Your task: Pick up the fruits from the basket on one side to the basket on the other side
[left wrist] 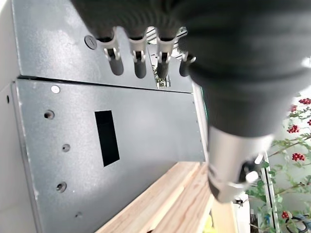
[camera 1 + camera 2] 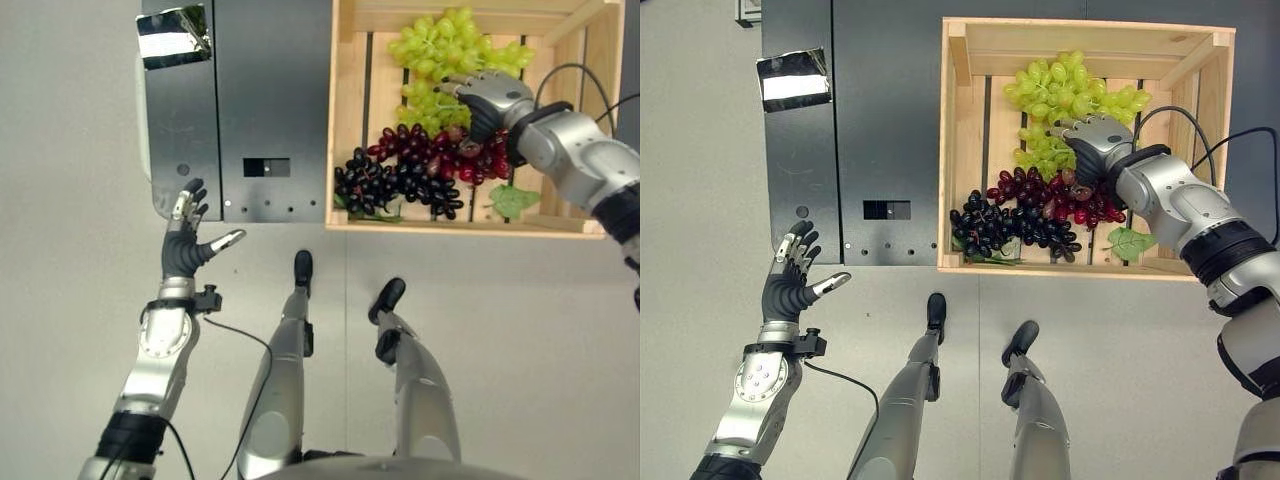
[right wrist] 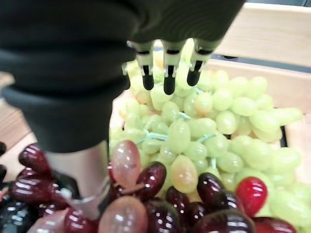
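You see a crate point(image 2: 958, 150) of pale, unfinished wood slats with visible grain, matt throughout. The green grapes point(image 2: 1072, 95) have a smooth, waxy, slightly translucent skin; the red grapes point(image 2: 1065, 200) and black grapes point(image 2: 990, 228) are glossier, catching bright highlights. A green leaf point(image 2: 1130, 241) looks like matt plastic. The dark panel point(image 2: 880, 110) is metal with a finely speckled, low-sheen coating, and it carries a mirror-bright reflective patch point(image 2: 793, 78). The floor point(image 2: 700, 150) is plain, smooth, matt grey.
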`<state>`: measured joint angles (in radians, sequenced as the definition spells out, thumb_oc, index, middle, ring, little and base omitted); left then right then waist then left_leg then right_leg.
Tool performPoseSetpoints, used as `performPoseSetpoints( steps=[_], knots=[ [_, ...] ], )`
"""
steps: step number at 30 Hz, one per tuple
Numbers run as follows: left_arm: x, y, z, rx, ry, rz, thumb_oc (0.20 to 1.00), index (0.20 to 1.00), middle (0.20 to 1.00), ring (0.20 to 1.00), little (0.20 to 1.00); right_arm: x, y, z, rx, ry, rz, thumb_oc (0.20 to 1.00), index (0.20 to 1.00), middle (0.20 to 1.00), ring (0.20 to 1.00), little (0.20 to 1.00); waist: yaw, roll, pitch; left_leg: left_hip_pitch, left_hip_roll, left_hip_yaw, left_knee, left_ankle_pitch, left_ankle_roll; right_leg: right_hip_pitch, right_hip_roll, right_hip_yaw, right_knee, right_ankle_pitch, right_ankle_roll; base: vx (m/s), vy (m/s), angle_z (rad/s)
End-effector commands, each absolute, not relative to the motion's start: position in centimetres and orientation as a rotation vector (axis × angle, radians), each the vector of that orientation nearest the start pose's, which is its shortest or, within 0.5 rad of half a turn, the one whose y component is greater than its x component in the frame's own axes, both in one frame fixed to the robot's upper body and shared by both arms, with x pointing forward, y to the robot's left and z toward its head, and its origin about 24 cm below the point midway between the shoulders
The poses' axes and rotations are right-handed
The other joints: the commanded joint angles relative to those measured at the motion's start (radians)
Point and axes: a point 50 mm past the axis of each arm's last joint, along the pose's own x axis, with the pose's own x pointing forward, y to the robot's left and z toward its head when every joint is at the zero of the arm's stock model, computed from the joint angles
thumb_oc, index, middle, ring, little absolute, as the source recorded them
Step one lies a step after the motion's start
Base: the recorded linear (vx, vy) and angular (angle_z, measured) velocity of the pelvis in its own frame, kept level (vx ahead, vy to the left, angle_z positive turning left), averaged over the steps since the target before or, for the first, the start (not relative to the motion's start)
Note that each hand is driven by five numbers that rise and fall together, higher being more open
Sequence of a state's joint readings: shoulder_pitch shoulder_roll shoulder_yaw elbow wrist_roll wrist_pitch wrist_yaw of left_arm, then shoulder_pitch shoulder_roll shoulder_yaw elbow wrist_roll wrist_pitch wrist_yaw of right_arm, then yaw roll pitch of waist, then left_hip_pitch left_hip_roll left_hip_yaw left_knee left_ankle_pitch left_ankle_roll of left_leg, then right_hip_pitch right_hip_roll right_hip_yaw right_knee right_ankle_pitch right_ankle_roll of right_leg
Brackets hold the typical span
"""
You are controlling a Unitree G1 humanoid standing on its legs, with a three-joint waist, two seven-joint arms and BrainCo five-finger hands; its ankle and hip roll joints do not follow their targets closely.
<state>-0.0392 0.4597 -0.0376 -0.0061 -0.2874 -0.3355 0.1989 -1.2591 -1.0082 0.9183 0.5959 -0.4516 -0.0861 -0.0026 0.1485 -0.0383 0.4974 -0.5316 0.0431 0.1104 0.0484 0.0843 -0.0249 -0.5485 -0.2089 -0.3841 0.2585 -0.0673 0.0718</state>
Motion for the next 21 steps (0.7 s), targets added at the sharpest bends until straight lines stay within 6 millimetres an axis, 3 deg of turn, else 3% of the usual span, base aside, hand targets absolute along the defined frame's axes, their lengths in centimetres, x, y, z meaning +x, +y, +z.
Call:
performPoseSetpoints(
  steps=[1,11,21],
  knots=[
    [24.6,23.5,12.6,0.201,-0.488,0.141,1.0,1.0,1.0,1.0,1.0,37.4,-24.8,32.2,-1.965,-0.301,-0.109,1.0,1.0,1.0,1.0,1.0,0.001,-0.068,0.023,0.052,-0.001,0.035,0.023,-0.059,-0.053,0.101,0.014,0.024,-0.22,0.157,0.052,0.0,0.0,0.0],
    [24.7,23.2,12.5,0.185,-0.481,0.135,1.0,1.0,1.0,1.0,1.0,37.8,-25.3,30.7,-1.934,-0.259,-0.108,1.0,1.0,1.0,1.0,1.0,0.003,-0.065,0.023,0.051,0.0,0.037,0.019,-0.059,-0.05,0.098,0.016,0.027,-0.222,0.159,0.052,0.0,0.0,0.0],
    [25.0,23.2,12.4,0.17,-0.469,0.136,1.0,1.0,1.0,1.0,1.0,39.6,-26.7,28.6,-1.875,-0.081,-0.182,1.0,1.0,1.0,1.0,1.0,0.017,-0.05,0.023,0.05,0.0,0.036,0.015,-0.054,-0.049,0.094,0.017,0.033,-0.223,0.161,0.051,0.0,0.0,0.0]
  ],
)
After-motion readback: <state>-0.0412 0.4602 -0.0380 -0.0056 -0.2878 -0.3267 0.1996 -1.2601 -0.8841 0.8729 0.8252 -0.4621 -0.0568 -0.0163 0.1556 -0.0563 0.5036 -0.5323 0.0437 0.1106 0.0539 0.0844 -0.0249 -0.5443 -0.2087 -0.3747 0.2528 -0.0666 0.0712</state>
